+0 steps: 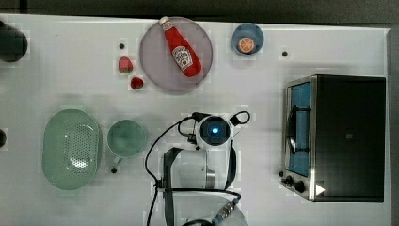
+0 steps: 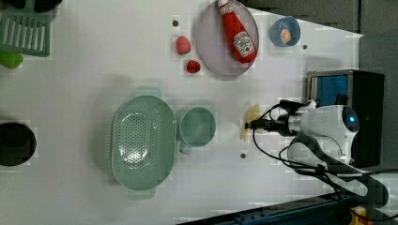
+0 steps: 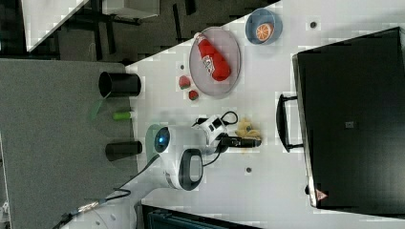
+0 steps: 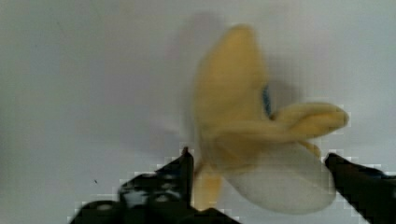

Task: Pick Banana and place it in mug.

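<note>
Banana [image 4: 252,140] lies on the white table [image 1: 70,70], half peeled in the wrist view, between two dark fingers [image 4: 173,182] set wide apart on either side, neither clearly touching it; the left view shows it pale yellow [image 2: 250,123] at the gripper [image 2: 249,124] tip, to the right of the mug [image 2: 197,126]; in the top view the arm [image 1: 214,132] covers it; the mug [image 1: 126,138] stands just beside the basket [image 1: 70,148]; the ketchup bottle [image 1: 181,47] lies on a plate [image 1: 155,56].
</note>
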{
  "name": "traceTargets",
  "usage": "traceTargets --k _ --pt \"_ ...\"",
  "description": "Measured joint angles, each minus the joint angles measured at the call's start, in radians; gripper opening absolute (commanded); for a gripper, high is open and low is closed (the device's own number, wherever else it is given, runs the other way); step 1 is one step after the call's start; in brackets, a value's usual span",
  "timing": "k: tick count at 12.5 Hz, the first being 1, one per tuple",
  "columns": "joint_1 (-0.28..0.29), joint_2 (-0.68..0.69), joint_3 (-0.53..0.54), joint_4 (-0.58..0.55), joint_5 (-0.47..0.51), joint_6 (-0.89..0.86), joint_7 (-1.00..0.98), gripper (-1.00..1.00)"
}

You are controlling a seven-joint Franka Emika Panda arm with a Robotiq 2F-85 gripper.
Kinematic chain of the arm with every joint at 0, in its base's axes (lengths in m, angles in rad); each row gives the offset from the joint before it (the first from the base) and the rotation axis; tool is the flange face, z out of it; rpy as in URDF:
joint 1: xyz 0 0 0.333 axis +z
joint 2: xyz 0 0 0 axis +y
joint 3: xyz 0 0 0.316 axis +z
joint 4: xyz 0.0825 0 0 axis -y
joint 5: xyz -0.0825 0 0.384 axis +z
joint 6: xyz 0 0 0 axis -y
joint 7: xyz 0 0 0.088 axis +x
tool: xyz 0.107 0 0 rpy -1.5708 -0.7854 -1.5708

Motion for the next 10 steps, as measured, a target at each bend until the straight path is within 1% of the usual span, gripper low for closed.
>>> traceTargets --k 2,3,4,6,8,9,10 --pt "-0.005 0.01 0.022 -0.008 0.007 0.032 -0.007 -0.06" --pt "0.011 0.001 0.015 -0.01 0.029 0.032 -0.01 -0.27" --pt "0.014 -0.007 0.018 -0.008 0.025 0.031 -0.01 -0.48" --pt "0.012 -0.027 0.025 -0.018 0.031 0.035 -0.01 -0.49" --pt "0.018 -0.063 0.006 -0.014 0.032 0.009 -0.01 -0.49" --pt "0.012 -0.09 0.007 -0.018 0.009 -0.011 -0.01 -0.49" --pt "0.005 -0.134 0.011 -0.025 0.018 -0.048 -0.01 -0.49"
